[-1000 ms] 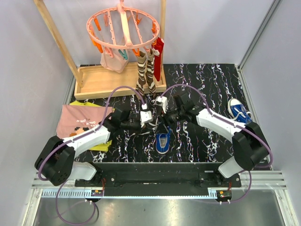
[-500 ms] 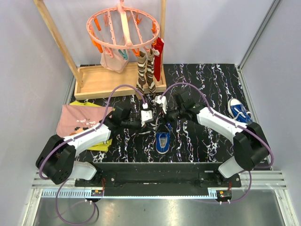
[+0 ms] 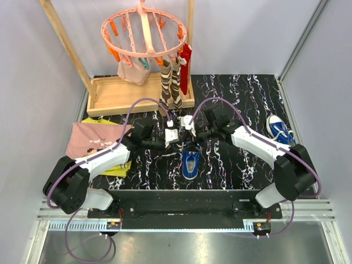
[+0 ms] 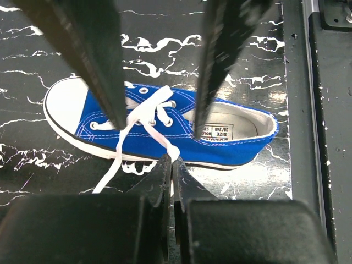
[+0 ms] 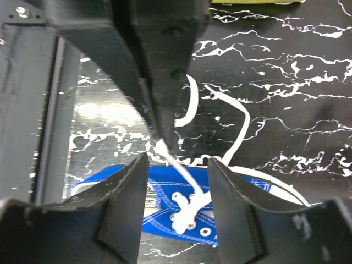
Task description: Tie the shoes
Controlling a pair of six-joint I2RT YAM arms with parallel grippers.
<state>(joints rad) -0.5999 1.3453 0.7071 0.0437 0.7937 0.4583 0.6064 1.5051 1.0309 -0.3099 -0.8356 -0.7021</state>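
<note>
Roughly central shoe [image 3: 191, 164]: blue with white sole, upright on the black marbled table [image 3: 242, 88], near the front edge, between the two arms
lace [image 4: 144, 114]: white, untied, crossed over the eyelets; one strand rises off the shoe's side into a pinch, another trails loose on the table
left gripper [image 4: 171, 160]: fingers pressed together on the raised lace strand, just above the side of the central shoe
right gripper [image 5: 177, 160]: fingers apart, straddling the lace over the shoe, gripping nothing; just beside the left gripper
second shoe [image 3: 279, 128]: same blue, by the table's right edge, well apart from both grippers
striped socks [image 3: 169, 85]: hanging at the far side, over a wooden tray [image 3: 121, 93]
pink cloth [image 3: 91, 140]: flat, left of the left arm
</note>
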